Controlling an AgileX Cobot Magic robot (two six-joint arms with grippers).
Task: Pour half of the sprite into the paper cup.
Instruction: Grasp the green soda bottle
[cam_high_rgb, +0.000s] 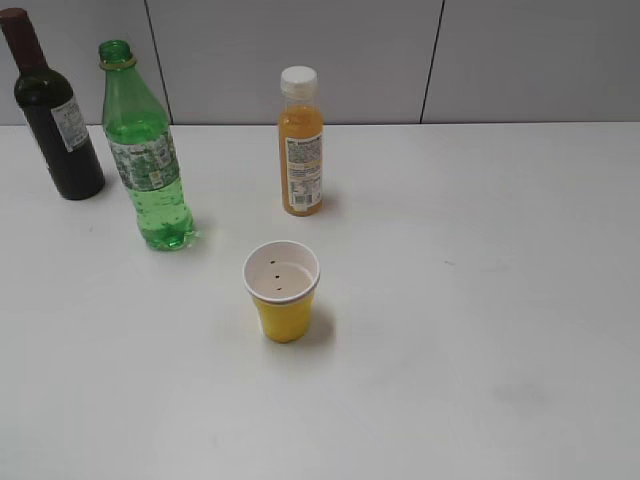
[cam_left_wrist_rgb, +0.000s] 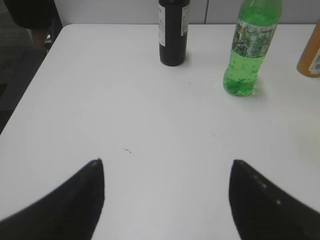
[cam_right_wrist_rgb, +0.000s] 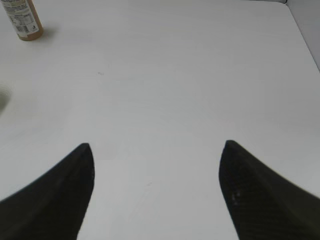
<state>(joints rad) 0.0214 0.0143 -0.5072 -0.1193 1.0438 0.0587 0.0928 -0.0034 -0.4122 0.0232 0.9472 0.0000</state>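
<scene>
The sprite bottle (cam_high_rgb: 146, 160) is green, uncapped and upright at the left of the white table; it also shows in the left wrist view (cam_left_wrist_rgb: 250, 47) at the upper right. The yellow paper cup (cam_high_rgb: 282, 291) stands upright near the table's middle, in front of and to the right of the sprite; its white inside looks empty except for small dark specks. My left gripper (cam_left_wrist_rgb: 166, 167) is open and empty above bare table, well short of the sprite. My right gripper (cam_right_wrist_rgb: 156, 150) is open and empty above bare table. Neither gripper shows in the exterior view.
A dark wine bottle (cam_high_rgb: 55, 115) stands at the far left behind the sprite, also in the left wrist view (cam_left_wrist_rgb: 173, 30). An orange juice bottle (cam_high_rgb: 300, 145) with a white cap stands behind the cup, also in the right wrist view (cam_right_wrist_rgb: 22, 20). A grey wall runs behind the table.
</scene>
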